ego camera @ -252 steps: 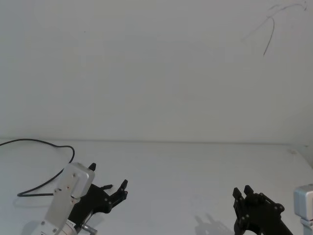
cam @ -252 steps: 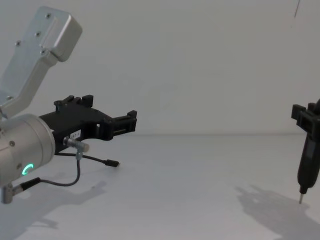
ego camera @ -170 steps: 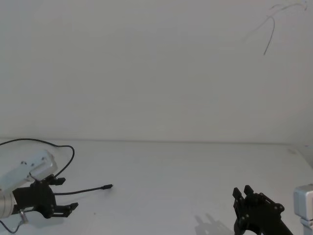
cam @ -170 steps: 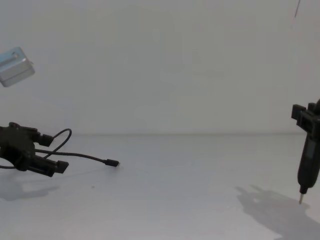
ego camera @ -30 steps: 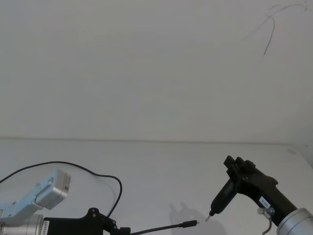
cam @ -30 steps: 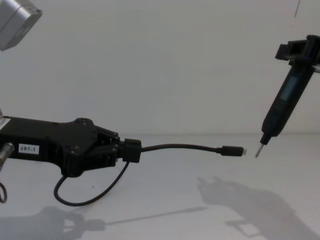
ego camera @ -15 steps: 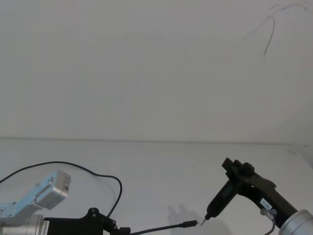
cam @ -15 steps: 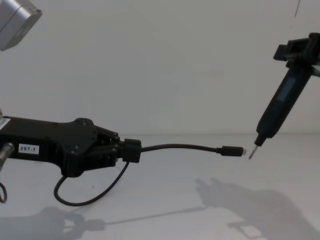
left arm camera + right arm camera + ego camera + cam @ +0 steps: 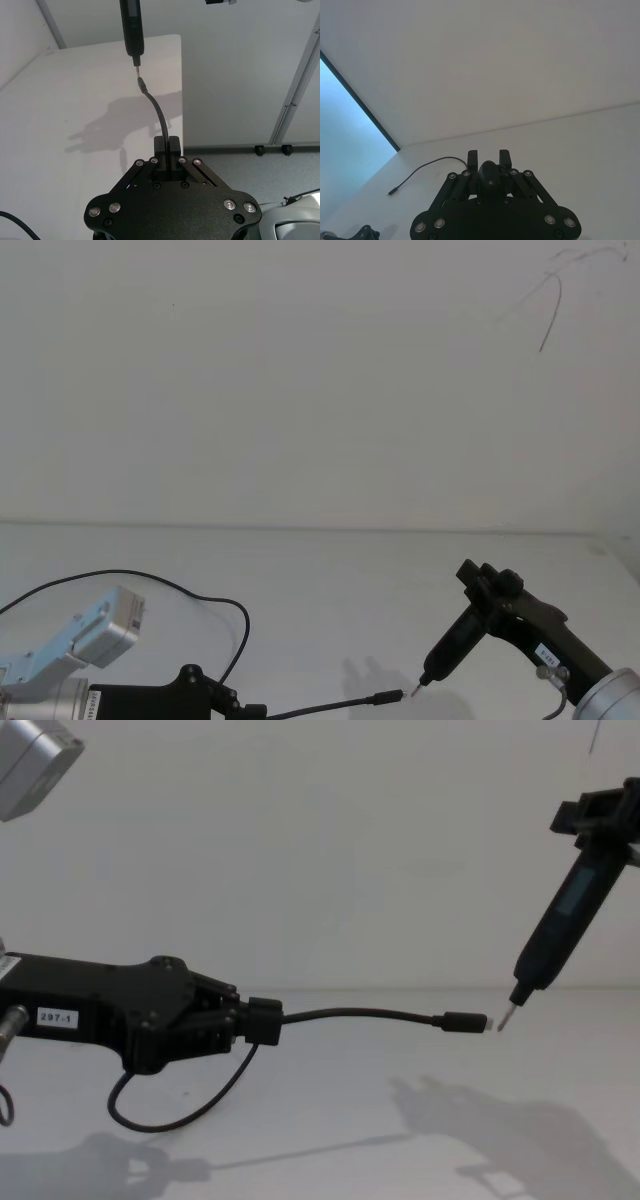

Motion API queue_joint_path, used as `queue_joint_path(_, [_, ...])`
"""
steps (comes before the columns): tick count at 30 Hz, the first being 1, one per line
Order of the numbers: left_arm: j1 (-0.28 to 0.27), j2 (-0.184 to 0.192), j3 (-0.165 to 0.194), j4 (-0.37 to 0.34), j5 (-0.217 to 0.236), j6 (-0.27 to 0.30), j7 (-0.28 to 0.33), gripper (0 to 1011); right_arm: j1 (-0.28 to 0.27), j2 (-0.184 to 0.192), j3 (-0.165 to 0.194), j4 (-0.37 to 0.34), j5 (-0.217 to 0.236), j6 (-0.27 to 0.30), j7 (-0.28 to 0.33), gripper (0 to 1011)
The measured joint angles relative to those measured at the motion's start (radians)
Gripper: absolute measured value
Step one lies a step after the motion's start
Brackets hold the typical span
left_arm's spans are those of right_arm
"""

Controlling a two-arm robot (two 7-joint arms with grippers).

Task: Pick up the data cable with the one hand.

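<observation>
Black against the white table (image 9: 350, 1120), the data cable (image 9: 360, 1013) is pinched in the left gripper (image 9: 262, 1021), whose fingers (image 9: 167, 145) are closed on it a short way back from the plug. From that grip the free end juts out to the right, held above the table, and its silver tip (image 9: 485, 1023) sits just beside the metal point of the slim stick-like tool (image 9: 560, 935); whether they touch cannot be told. Behind the grip the cable hangs in a loop (image 9: 170, 1105) toward the table and trails off left. The left arm reaches in level from the left. The right gripper (image 9: 489, 156) is clamped round the tool's upper end, holding it slanted down toward the left.
</observation>
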Motion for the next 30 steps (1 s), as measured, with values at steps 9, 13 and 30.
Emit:
queue_joint_path(9, [0.0,0.0,0.0,0.0,0.0,0.0,0.0,48,0.003,0.004,-0.004,0.008,0.007,-0.008,0.0,251])
queue_joint_path(13, [0.0,0.0,0.0,0.0,0.0,0.0,0.0,48,0.005,0.006,-0.007,0.012,0.016,-0.008,0.0,251])
queue_joint_path(30, [0.0,0.0,0.0,0.0,0.0,0.0,0.0,48,0.01,0.01,-0.004,0.026,0.064,0.008,0.003,251])
